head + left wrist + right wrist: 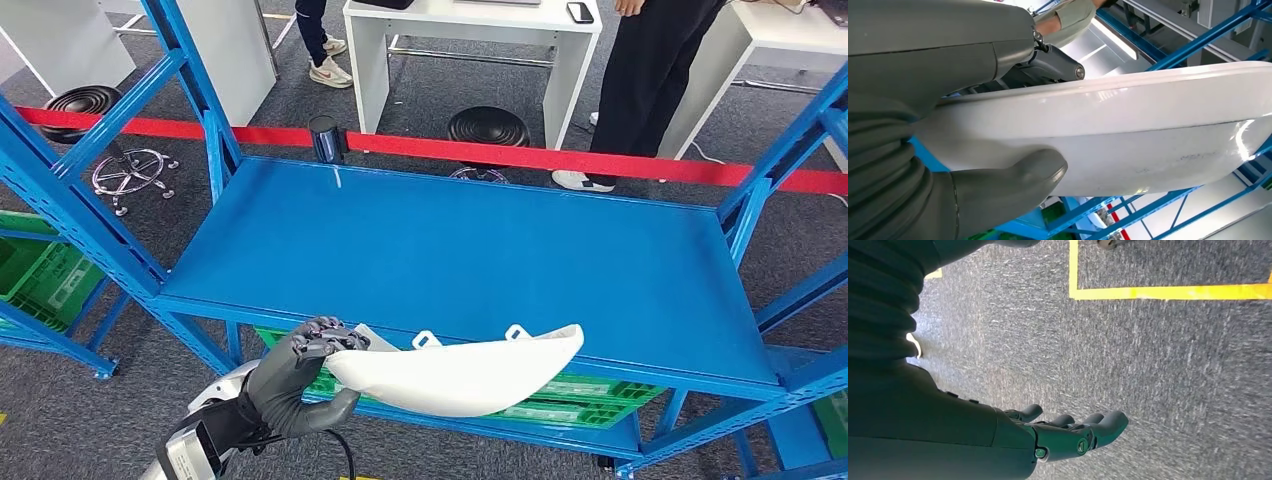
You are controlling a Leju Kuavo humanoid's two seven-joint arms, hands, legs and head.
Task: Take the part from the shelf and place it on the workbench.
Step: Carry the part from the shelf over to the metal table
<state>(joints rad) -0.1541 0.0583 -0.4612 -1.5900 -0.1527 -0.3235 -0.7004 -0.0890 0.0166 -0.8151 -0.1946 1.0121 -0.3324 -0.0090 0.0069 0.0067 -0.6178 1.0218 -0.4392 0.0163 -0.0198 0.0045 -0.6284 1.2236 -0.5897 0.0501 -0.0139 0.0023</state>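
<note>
One long, curved white glossy plastic part (460, 373) is being gripped at its left end by the left hand (300, 375), thumb below and fingers over the upper rim, and is hanging in front of the blue metal shelf (470, 250), clear of its deck. Judged rigid, light and slick, it is likely levering downward at its unsupported far end; a grasp nearer mid-length would balance better. The right hand (1068, 432) is hanging released above grey carpet, fingers spread. Workbench location is remaining undetermined.
</note>
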